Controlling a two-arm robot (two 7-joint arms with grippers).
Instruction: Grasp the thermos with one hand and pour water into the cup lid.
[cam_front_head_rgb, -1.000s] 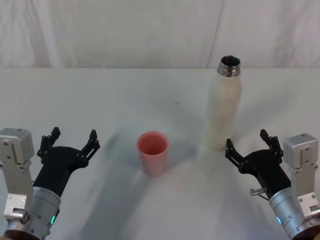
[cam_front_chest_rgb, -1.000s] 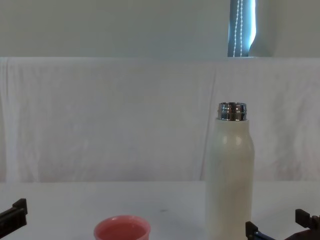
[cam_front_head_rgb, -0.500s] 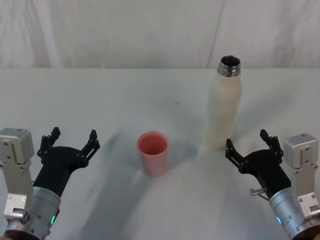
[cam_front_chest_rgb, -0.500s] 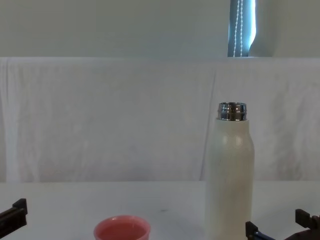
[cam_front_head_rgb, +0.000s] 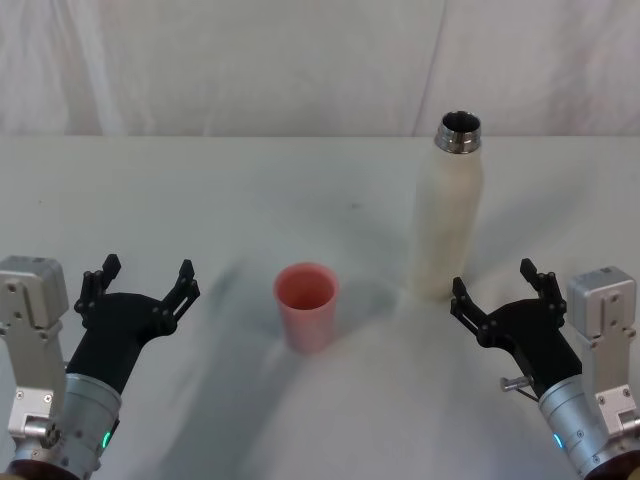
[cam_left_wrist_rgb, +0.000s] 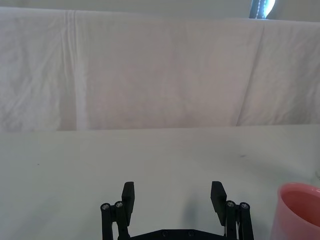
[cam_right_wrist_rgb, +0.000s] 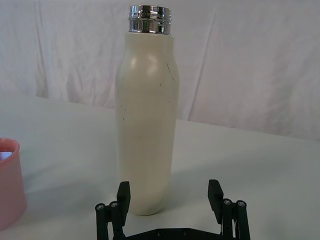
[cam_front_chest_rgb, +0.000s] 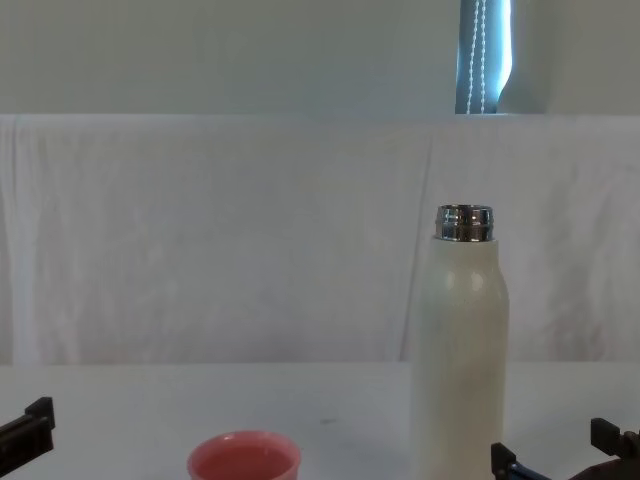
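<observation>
The right gripper (cam_front_head_rgb: 503, 283), fingers spread wide, sits lower right, just short of the upright thermos (cam_front_head_rgb: 446, 210) at right of centre. The pink cup lid (cam_front_head_rgb: 306, 305) stands centre. The left gripper (cam_front_head_rgb: 140, 280), also spread, hovers lower left above the white table (cam_front_head_rgb: 250, 190).

thermos (cam_right_wrist_rgb: 146, 120): matt cream body, shiny steel neck | cup lid (cam_front_head_rgb: 306, 304): smooth pink plastic | tablecloth (cam_front_head_rgb: 200, 200): white cloth, wrinkled

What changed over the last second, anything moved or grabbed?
Nothing visibly changed. The thermos stands upright, uncapped, untouched; the cup lid sits to its left. The right pincer waits open just short of the thermos base, and the left pincer hovers open above the table, left of the cup lid.
</observation>
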